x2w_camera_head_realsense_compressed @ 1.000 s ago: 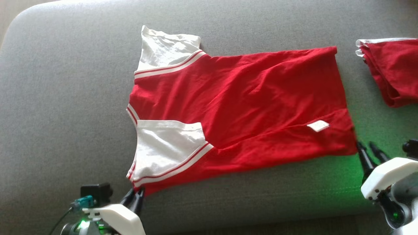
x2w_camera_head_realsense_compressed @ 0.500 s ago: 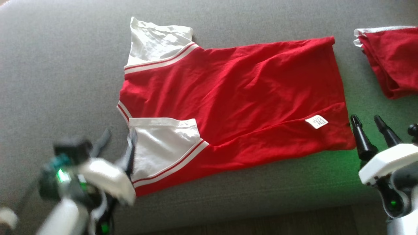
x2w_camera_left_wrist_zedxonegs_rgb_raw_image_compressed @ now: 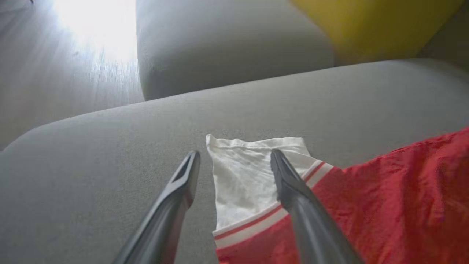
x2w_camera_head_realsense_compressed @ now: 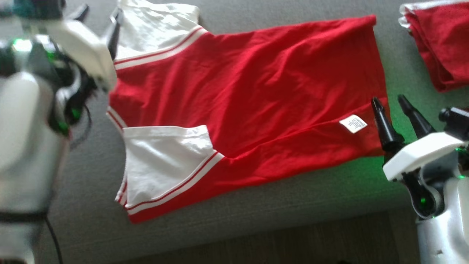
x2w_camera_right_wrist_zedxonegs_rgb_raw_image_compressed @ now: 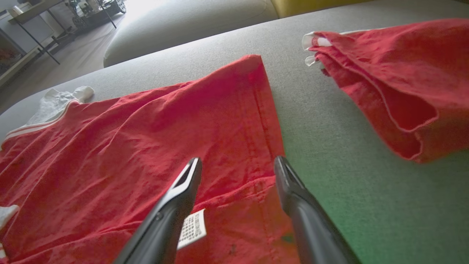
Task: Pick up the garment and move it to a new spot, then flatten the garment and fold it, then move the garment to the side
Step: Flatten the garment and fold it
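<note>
Both empty: left gripper [x2w_camera_left_wrist_zedxonegs_rgb_raw_image_compressed: 234, 153] jaws wide over the garment [x2w_camera_head_realsense_compressed: 256, 91] sleeve [x2w_camera_left_wrist_zedxonegs_rgb_raw_image_compressed: 242, 176], right gripper [x2w_camera_right_wrist_zedxonegs_rgb_raw_image_compressed: 237, 160] jaws wide over its hem [x2w_camera_right_wrist_zedxonegs_rgb_raw_image_compressed: 264, 110]

The garment [x2w_camera_head_realsense_compressed: 256, 91] was soft, matt red cloth, finely creased. Its sleeves [x2w_camera_head_realsense_compressed: 161, 165] were matt white cloth, lightly crumpled. A small white label [x2w_camera_head_realsense_compressed: 353, 123] on it was printed; whether fabric or paper could not be told. The sofa cushion [x2w_camera_head_realsense_compressed: 238, 223] beneath was grey woven fabric, matt and slightly coarse. A second garment [x2w_camera_head_realsense_compressed: 439, 44] was the same matt red cloth. The left gripper [x2w_camera_head_realsense_compressed: 100, 11] and right gripper [x2w_camera_head_realsense_compressed: 388, 99] had dark, smooth plastic fingers [x2w_camera_right_wrist_zedxonegs_rgb_raw_image_compressed: 172, 212] with a faint sheen, and smooth white plastic housings [x2w_camera_head_realsense_compressed: 421, 154]. The floor [x2w_camera_left_wrist_zedxonegs_rgb_raw_image_compressed: 44, 91] looked like pale wood boards, shiny under glare.
</note>
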Robot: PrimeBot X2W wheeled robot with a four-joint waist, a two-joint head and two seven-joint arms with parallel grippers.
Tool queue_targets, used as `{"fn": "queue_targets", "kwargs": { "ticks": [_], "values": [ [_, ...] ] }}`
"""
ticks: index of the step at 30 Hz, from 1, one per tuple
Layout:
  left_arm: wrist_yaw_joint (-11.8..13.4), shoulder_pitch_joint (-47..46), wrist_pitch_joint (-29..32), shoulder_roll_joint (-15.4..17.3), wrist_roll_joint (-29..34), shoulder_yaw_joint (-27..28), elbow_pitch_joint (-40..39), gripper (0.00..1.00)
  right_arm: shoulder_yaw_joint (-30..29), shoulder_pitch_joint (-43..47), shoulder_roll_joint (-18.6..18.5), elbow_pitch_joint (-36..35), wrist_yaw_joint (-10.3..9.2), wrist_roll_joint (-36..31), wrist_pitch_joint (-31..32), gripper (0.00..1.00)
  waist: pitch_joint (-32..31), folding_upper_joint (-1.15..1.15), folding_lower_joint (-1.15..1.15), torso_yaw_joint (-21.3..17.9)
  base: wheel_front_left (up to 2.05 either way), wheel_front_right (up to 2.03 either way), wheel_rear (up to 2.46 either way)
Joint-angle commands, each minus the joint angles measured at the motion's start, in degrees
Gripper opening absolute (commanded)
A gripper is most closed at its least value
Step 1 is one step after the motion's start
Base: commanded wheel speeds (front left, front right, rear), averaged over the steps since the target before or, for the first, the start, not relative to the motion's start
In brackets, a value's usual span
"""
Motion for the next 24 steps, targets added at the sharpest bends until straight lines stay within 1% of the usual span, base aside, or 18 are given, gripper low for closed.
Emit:
{"fn": "queue_targets", "kwargs": {
  "ticks": [1,6,11,16,21,24],
  "values": [
    [-0.25,-2.73,0.80,2.75,0.37,1.84,-0.60,1.00,1.37,-1.28,-0.55,-2.00,-0.02,0.41,-0.66,1.00,1.25,0.00,-0.01,-1.18,0.00,0.00,0.00],
    [-2.36,-12.19,4.55,3.78,1.22,1.01,10.11,1.00,2.91,-3.20,-0.47,-1.15,-0.02,0.94,-1.53,1.00,3.69,0.00,-0.01,-3.42,0.00,0.00,0.00],
    [-3.84,-18.02,6.52,3.89,1.68,0.16,18.21,1.00,3.92,-4.45,-0.24,0.10,-0.02,1.61,-2.74,1.00,5.75,0.00,-0.01,-5.26,0.00,0.00,0.00],
    [-4.97,-21.48,6.42,3.62,2.00,-0.53,23.81,1.00,4.82,-5.49,-0.21,1.39,-0.02,2.21,-3.94,1.00,7.16,0.00,-0.01,-6.53,0.00,0.00,0.00],
    [-6.08,-23.69,5.25,3.45,2.41,-1.27,27.41,1.00,5.42,-6.56,-0.47,2.41,-0.02,2.67,-4.68,1.00,7.92,0.00,-0.01,-7.31,0.00,0.00,0.00],
    [-6.62,-24.77,4.42,2.82,2.31,-1.66,29.83,1.00,5.70,-7.18,-0.63,2.95,-0.02,2.92,-5.12,1.00,8.40,0.00,-0.01,-7.58,0.00,0.00,0.00]
  ]
}}
